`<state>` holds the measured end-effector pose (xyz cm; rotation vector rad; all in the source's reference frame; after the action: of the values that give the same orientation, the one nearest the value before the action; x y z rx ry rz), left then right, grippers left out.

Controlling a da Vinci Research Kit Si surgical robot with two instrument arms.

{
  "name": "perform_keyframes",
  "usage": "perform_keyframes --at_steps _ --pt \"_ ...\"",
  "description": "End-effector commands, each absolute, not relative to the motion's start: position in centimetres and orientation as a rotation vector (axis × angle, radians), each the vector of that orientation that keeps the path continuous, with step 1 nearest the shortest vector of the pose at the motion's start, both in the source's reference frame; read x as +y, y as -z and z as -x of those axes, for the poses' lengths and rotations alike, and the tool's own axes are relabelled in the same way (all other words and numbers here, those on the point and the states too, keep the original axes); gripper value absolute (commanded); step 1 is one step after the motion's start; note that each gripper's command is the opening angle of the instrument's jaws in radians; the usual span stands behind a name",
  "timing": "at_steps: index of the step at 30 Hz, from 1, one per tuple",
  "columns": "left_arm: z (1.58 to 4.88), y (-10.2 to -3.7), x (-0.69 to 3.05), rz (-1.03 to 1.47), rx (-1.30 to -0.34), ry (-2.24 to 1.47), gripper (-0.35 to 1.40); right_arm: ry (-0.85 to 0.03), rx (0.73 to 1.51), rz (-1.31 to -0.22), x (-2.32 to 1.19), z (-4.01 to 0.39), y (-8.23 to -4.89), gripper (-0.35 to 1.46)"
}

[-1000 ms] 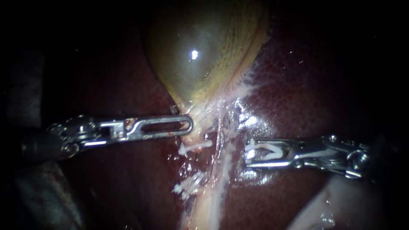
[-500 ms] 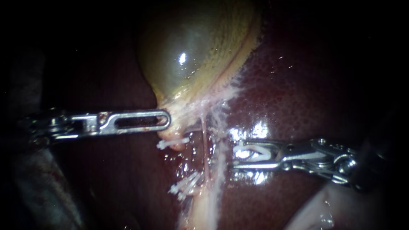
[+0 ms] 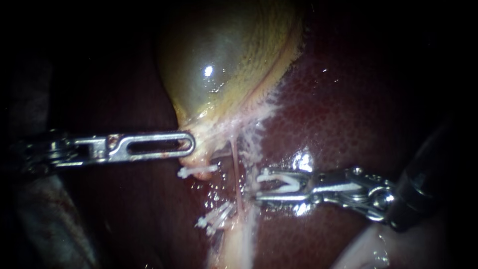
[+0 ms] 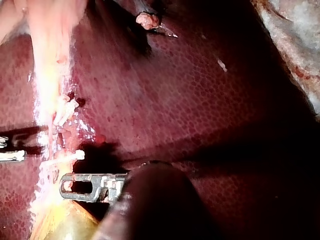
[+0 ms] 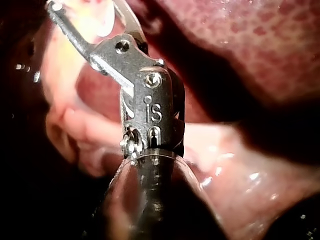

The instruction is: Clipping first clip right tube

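Right tool [image 3: 259, 186], gripping a white clip [image 3: 285, 182], has neared the tube [image 3: 235, 172]; left tool [image 3: 190, 144] clamps gallbladder [image 3: 224, 65] beside other clips [image 3: 199, 171]

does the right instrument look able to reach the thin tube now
Probably yes: the right instrument, its jaws holding a white clip, sits just beside the thin tube, nothing between them.

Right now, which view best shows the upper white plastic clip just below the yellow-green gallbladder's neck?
The endoscope view: the upper white plastic clip lies full length and unobstructed just below the left instrument. The left wrist view also shows it, amid glistening tissue, just beside that instrument's tip. The right wrist view doesn't show it.
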<state>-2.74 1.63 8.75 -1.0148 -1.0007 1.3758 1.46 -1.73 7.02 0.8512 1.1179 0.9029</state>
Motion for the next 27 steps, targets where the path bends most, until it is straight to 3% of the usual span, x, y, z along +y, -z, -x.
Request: perform_keyframes --at_steps 1,27 --pt "2.74 -8.74 1.62 1.015 -1.003 -1.377 -0.35 -0.905 1.117 -0.852 -1.74 -1.47 -7.05 0.47" --pt "2.79 -8.61 1.6 1.013 -1.012 -1.375 -0.35 -0.894 1.107 -0.85 -1.85 -1.69 -7.49 0.47"
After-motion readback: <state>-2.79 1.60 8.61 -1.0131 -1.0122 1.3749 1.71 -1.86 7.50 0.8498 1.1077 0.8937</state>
